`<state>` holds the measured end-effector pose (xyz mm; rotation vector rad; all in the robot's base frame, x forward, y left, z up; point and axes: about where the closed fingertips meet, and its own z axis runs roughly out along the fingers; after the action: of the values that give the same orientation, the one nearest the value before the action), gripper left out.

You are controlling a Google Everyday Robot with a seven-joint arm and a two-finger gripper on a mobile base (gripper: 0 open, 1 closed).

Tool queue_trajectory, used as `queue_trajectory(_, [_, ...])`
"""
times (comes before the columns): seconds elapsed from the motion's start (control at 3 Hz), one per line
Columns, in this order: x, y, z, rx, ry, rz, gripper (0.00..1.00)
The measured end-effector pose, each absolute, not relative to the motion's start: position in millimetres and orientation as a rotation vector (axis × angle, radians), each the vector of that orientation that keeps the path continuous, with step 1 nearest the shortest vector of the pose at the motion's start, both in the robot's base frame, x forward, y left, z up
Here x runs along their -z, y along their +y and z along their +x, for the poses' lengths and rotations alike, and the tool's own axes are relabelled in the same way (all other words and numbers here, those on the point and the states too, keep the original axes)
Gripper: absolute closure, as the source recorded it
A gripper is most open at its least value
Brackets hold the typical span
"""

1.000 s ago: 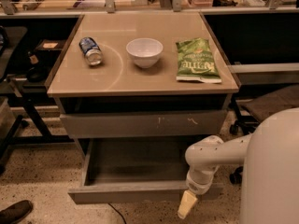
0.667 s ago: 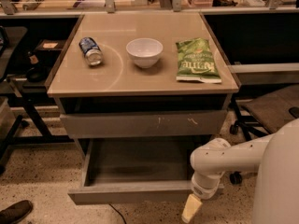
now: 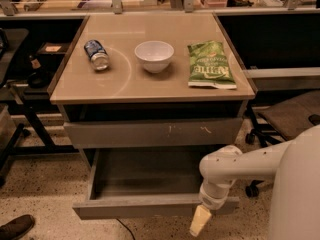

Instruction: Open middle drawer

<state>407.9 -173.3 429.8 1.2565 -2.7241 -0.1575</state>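
Observation:
The middle drawer (image 3: 140,206) is a wide shallow grey drawer with a plain front. It stands pulled well out of the cabinet and shows its dark grey inside (image 3: 145,171). My gripper (image 3: 200,221) hangs from the white arm (image 3: 235,169), pointing down. It sits just in front of the right end of the drawer's front. Whether it touches the front I cannot tell. Above the drawer is the taller grey drawer front with white scratch marks (image 3: 150,132), which is closed.
On the cabinet's tan top (image 3: 125,81) lie a tipped can (image 3: 96,54), a white bowl (image 3: 154,55) and a green chip bag (image 3: 210,65). An office chair (image 3: 290,116) stands at the right. A shoe (image 3: 17,226) is at the bottom left on the speckled floor.
The arm has shifted slightly; the gripper stays low by the right end of the drawer front. The drawer is pulled out about as far as before.

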Motion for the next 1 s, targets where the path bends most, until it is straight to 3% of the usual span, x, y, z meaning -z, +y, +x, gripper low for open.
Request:
queue_trajectory(0.67, [-421.1, -134.4, 422.2, 0.372, -2.612, 1.439, 0.00])
queue_trajectory(1.0, [-415.8, -137.5, 417.8, 0.401, -2.578, 1.408, 0.00])
